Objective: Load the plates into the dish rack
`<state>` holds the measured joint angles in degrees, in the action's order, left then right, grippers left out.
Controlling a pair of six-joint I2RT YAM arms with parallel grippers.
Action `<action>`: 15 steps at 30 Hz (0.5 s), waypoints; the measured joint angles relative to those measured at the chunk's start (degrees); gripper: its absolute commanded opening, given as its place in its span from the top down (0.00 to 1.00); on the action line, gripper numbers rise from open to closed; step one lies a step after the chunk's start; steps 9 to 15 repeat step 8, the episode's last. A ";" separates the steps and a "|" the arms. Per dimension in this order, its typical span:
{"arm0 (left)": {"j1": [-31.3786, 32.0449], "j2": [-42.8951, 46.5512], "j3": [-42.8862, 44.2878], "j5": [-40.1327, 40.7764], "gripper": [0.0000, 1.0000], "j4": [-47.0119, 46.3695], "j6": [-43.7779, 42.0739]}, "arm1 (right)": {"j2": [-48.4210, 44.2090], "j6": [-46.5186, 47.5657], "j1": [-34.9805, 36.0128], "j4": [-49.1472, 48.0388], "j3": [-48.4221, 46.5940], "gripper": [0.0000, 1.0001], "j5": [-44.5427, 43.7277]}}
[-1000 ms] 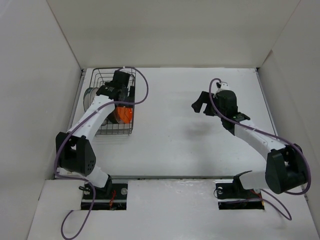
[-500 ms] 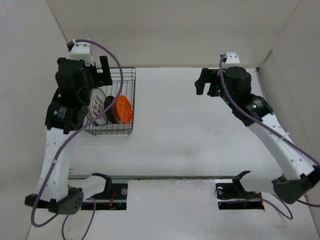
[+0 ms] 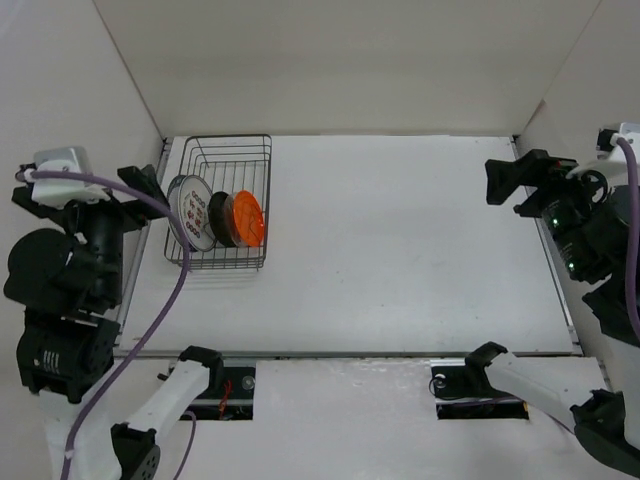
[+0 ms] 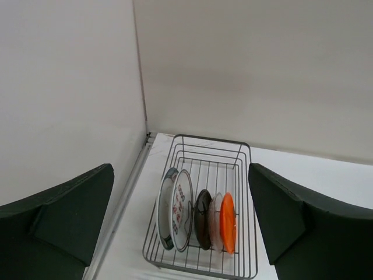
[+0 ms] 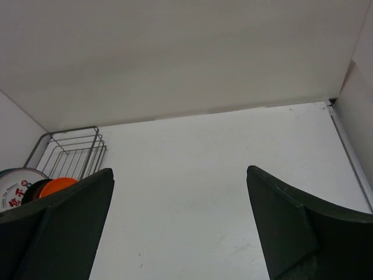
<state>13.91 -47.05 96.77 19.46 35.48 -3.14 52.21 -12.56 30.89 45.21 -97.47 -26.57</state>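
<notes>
The dish rack [image 3: 255, 150] stands at the table's far left and holds all the plates on edge. From left to right they are the patterned-rim plate [image 4: 163, 198], the white plate with red markings [image 4: 182, 207], the black plate [image 4: 203, 219], the clear plate [image 4: 215, 219] and the orange plate [image 4: 228, 221]. My left gripper [image 4: 179, 169] is open and empty, raised high on the near-left side of the rack [image 4: 210, 138]. My right gripper [image 5: 180, 171] is open and empty, raised high at the far right, over bare table.
White walls close in the table on the left, back and right. The rack [image 5: 70, 153] shows at the left edge of the right wrist view, with the orange plate [image 5: 55, 185] in it. Both arm bases [image 3: 200, 385] sit at the near edge.
Both arms have lifted high and swung outward. The left gripper has gone from the rack to the left edge; the right gripper has gone from mid-table to the right edge. The plates have stayed in the rack.
</notes>
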 measured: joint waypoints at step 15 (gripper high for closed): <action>-3.34 5.20 -6.78 -0.55 0.01 0.79 0.42 | -1.95 0.79 0.00 2.86 1.51 0.00 -0.90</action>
